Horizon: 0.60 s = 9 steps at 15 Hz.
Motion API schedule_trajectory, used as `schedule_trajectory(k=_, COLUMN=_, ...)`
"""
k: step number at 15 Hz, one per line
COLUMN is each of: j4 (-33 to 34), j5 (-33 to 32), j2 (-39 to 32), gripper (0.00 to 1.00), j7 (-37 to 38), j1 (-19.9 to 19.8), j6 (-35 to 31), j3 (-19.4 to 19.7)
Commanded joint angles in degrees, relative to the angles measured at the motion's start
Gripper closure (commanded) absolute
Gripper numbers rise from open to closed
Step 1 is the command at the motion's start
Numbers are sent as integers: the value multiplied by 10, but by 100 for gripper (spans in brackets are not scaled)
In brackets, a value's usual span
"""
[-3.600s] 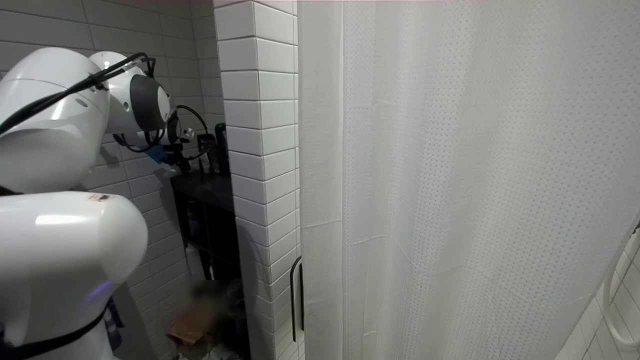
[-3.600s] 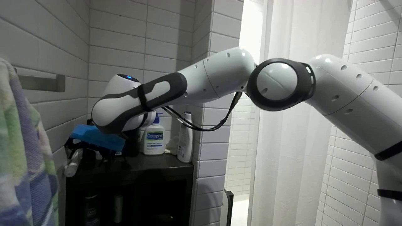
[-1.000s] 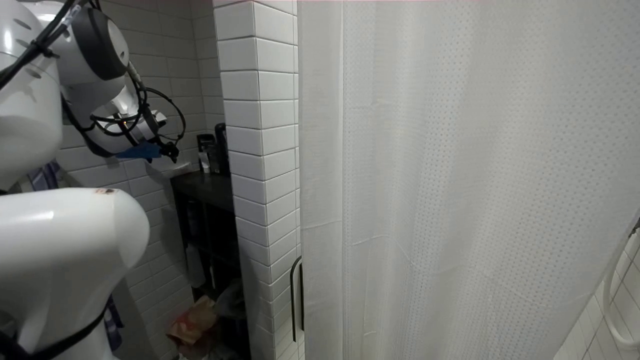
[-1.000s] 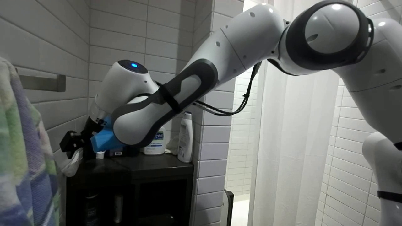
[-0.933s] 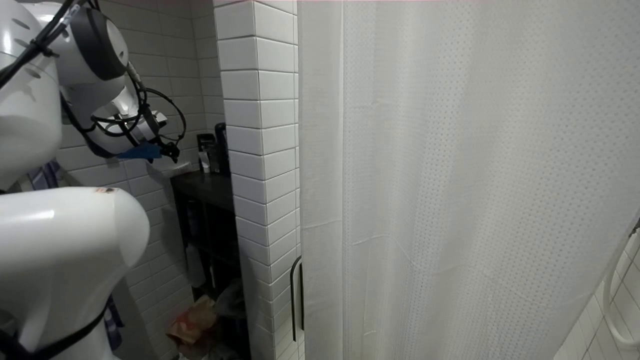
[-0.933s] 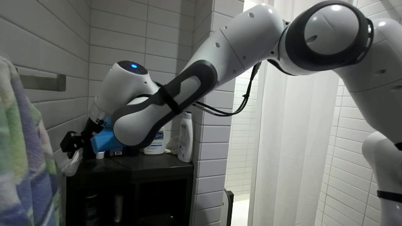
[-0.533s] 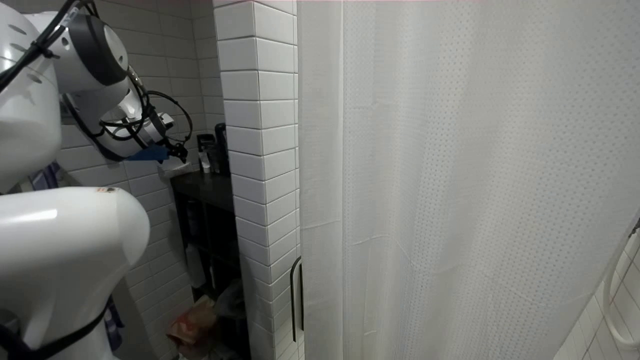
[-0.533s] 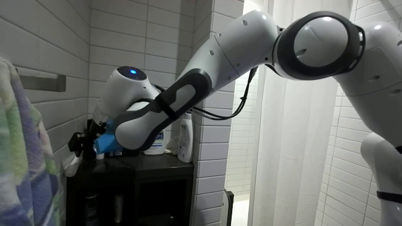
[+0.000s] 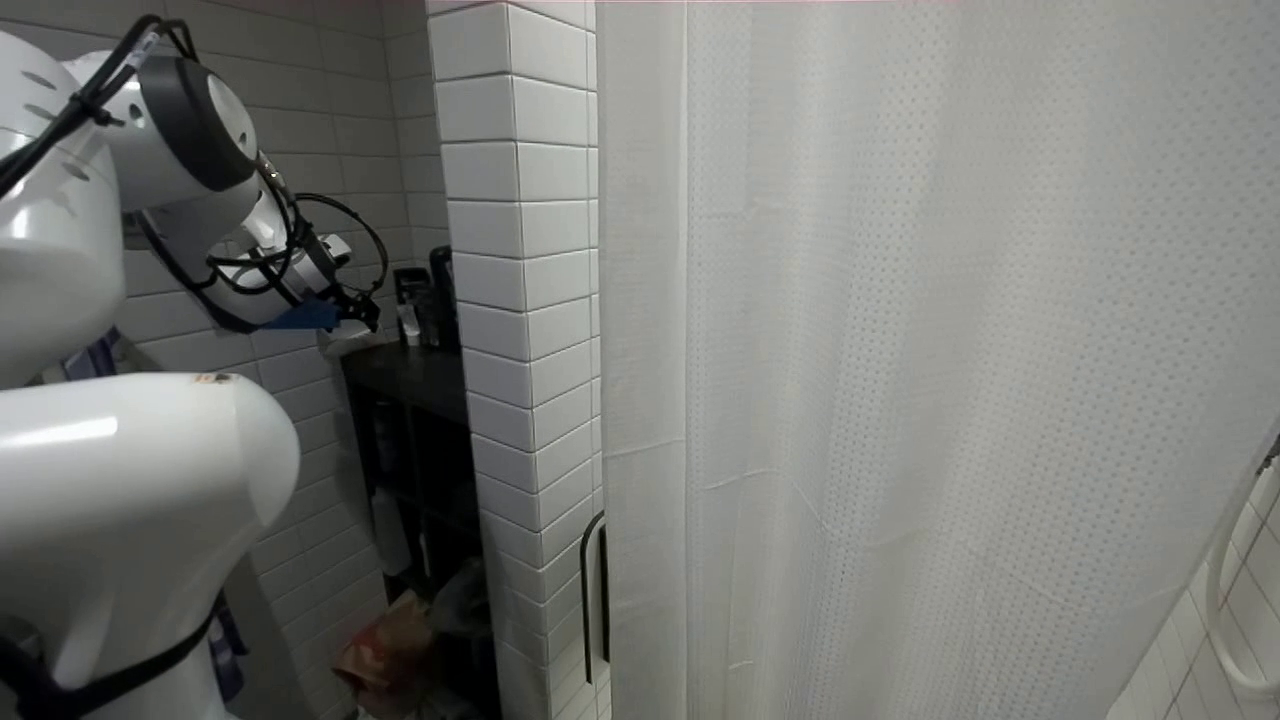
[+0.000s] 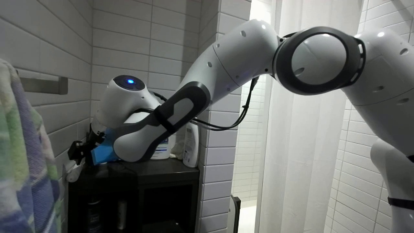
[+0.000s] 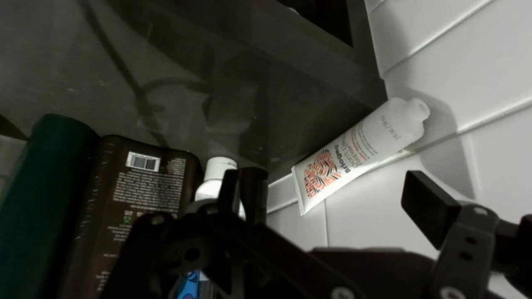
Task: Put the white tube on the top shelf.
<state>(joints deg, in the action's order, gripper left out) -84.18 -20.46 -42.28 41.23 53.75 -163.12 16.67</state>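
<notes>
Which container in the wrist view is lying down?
The white tube with the reddish pattern, lying along the edge of the top shelf; the brown bottle, green container and white-capped bottle stand.

Robot arm [image 10: 215,69] lower than half a second ago, gripper [image 11: 329,199] down a bit too, blue block [image 10: 103,153] by it also lower, more of the blue-and-white bottle [image 10: 161,152] hidden behind the arm

We see a smooth plastic white tube [image 11: 360,152], a softly glossy top shelf [image 10: 168,166], smooth tiles [image 10: 121,39], a nubby cloth towel [image 10: 26,155] and a dull metal bar [image 10: 42,86].
</notes>
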Motion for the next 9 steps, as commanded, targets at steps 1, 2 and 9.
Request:
schedule_trajectory(k=1, j4=34, j5=-2, j2=-27, gripper=0, j7=24, j1=13, j6=8, j3=16)
schedule_trajectory(k=2, j4=38, j5=-1, j2=-30, gripper=0, j7=26, j1=13, j6=8, j3=15)
schedule_trajectory(k=9, j4=55, j5=-2, j2=-46, gripper=0, j7=35, j1=12, j6=11, j3=15)
